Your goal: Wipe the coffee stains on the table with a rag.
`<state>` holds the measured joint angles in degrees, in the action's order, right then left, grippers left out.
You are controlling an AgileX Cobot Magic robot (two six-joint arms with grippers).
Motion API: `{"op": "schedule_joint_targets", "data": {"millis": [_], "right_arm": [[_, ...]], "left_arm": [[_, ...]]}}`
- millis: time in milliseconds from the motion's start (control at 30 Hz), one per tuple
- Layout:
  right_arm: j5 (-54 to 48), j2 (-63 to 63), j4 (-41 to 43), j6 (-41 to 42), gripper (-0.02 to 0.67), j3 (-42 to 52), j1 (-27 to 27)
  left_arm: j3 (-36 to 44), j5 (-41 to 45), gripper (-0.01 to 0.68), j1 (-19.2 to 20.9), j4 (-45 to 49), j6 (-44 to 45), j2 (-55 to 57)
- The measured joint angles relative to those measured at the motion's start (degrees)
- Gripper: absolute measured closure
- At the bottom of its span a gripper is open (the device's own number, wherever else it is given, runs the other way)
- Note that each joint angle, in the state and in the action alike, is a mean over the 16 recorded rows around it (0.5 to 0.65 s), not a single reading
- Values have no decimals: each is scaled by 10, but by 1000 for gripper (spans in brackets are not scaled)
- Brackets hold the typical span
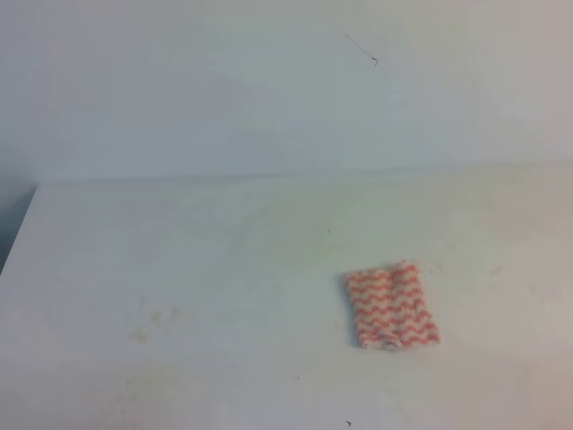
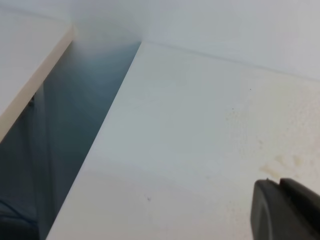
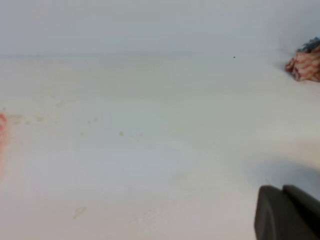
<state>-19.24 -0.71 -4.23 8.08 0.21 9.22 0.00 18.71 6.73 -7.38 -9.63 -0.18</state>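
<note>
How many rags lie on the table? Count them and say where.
1. The rag lies flat on the table, right of the middle in the high view. A reddish bundle at the right wrist view's edge is too blurred to name.

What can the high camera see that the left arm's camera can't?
Only the high view shows the rag, a folded cloth with red-pink zigzag stripes, lying flat right of the middle. No arms appear there.

Only the left wrist view shows the dark tip of the left gripper at its bottom right corner, and the shadowy gap along the table's left edge, with a pale surface beyond it.

Both show the white table with faint yellowish smudges on it, and the pale wall behind. Neither shows a clear amber coffee puddle.
</note>
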Motion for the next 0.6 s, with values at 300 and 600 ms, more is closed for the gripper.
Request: {"op": "schedule_joint_targets", "data": {"millis": [300, 600], "right_arm": [[1, 0, -1, 0, 651, 0, 1], [3, 0, -2, -1, 651, 0, 1]], "left_arm": [[0, 0, 674, 0, 0, 0, 0], [0, 0, 674, 0, 0, 0, 2]]}}
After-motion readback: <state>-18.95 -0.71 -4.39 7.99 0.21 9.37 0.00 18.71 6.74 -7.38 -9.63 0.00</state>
